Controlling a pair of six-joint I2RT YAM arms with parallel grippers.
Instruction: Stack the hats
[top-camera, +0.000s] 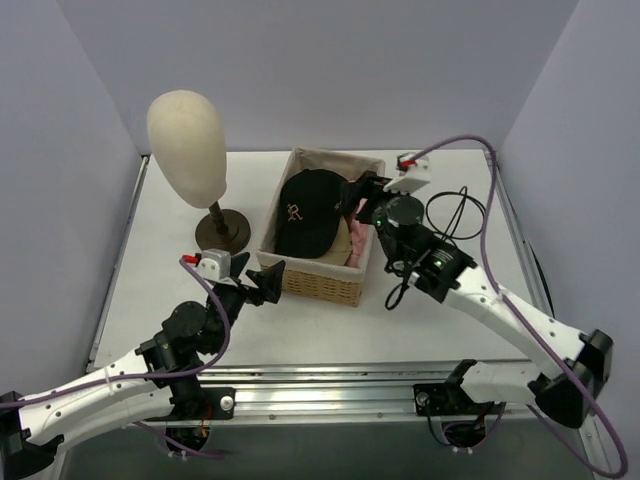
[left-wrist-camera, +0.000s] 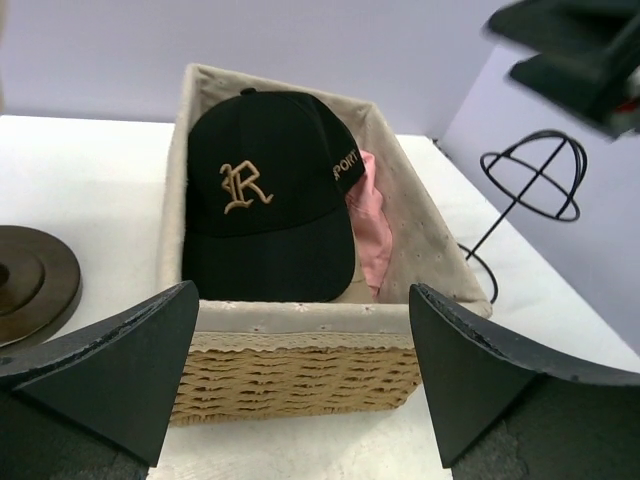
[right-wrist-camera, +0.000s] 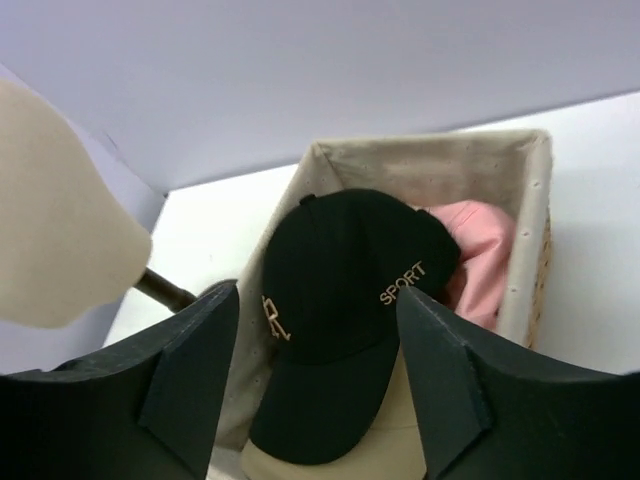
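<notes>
A black baseball cap with a gold "R" (top-camera: 305, 210) lies on top inside the woven basket (top-camera: 320, 285). A tan cap (top-camera: 341, 241) shows under its brim, and a pale pink hat (top-camera: 357, 257) lies beside it on the right. The orange hat is hidden. My left gripper (top-camera: 268, 280) is open and empty, just in front of the basket's near left corner. My right gripper (top-camera: 358, 195) is closing and empty, above the basket's right side. The black cap (left-wrist-camera: 265, 200) and pink hat (left-wrist-camera: 372, 220) show past the left gripper (left-wrist-camera: 303, 300). The black cap (right-wrist-camera: 340, 300), pink hat (right-wrist-camera: 480, 250) and tan cap (right-wrist-camera: 400, 440) show around the right gripper (right-wrist-camera: 318, 295).
A cream mannequin head (top-camera: 187, 145) on a dark round base (top-camera: 222, 230) stands left of the basket. A black wire hat stand (left-wrist-camera: 530, 180) and cables lie right of the basket. Grey walls close in the table on three sides.
</notes>
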